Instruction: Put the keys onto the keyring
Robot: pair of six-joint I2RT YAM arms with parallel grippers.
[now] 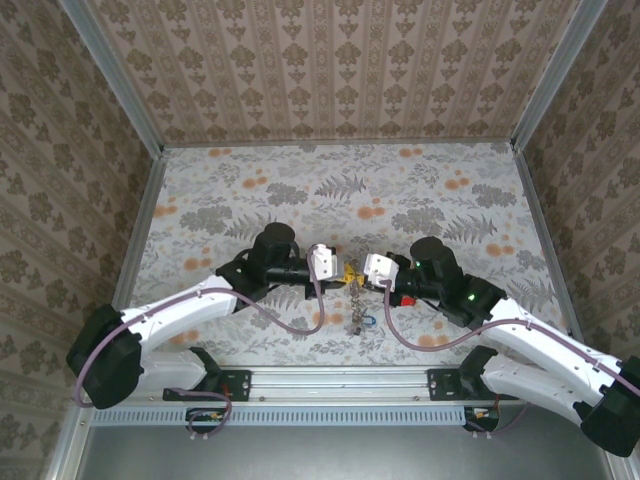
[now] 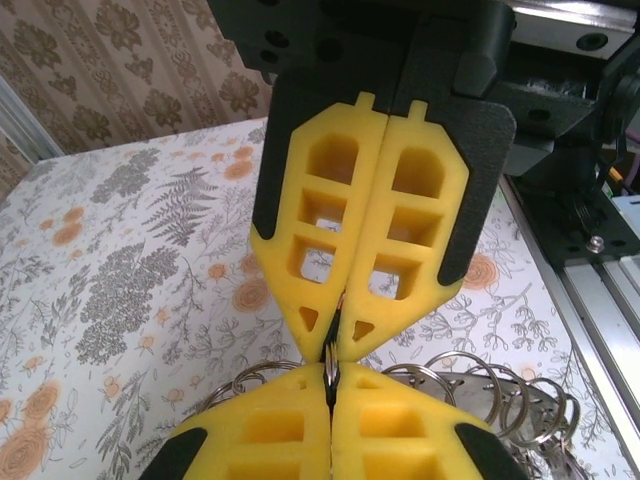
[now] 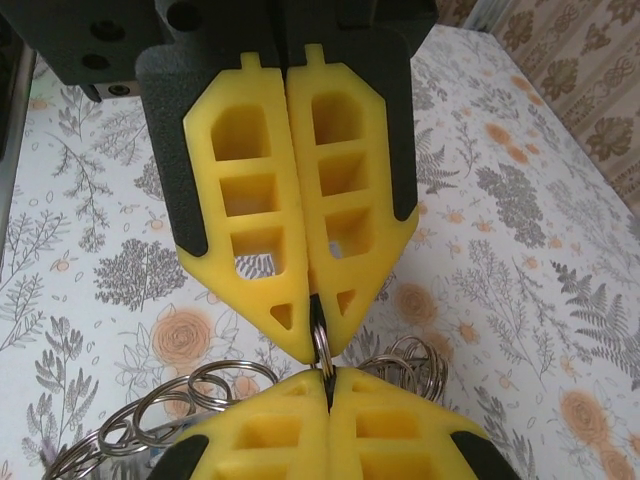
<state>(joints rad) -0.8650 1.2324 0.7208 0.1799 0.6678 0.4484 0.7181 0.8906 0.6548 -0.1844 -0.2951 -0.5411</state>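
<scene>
My two grippers meet tip to tip over the middle of the table. The left gripper (image 1: 347,270) and the right gripper (image 1: 363,272) are both shut on one silvery ring of the keyring (image 1: 356,302), whose chain of rings hangs down from them. In the left wrist view my left gripper (image 2: 333,380) pinches the ring edge-on (image 2: 333,362), with the right gripper's fingers (image 2: 400,230) facing it from the opposite side. The right wrist view shows my right gripper (image 3: 328,378) shut on the same ring (image 3: 322,345). A small blue piece (image 1: 369,322), perhaps a key, lies at the chain's lower end.
More linked rings of the chain (image 2: 520,400) (image 3: 190,390) trail behind the fingers over the floral tabletop (image 1: 300,190). Patterned walls close in the back and sides. A metal rail (image 1: 340,380) with the arm bases runs along the near edge.
</scene>
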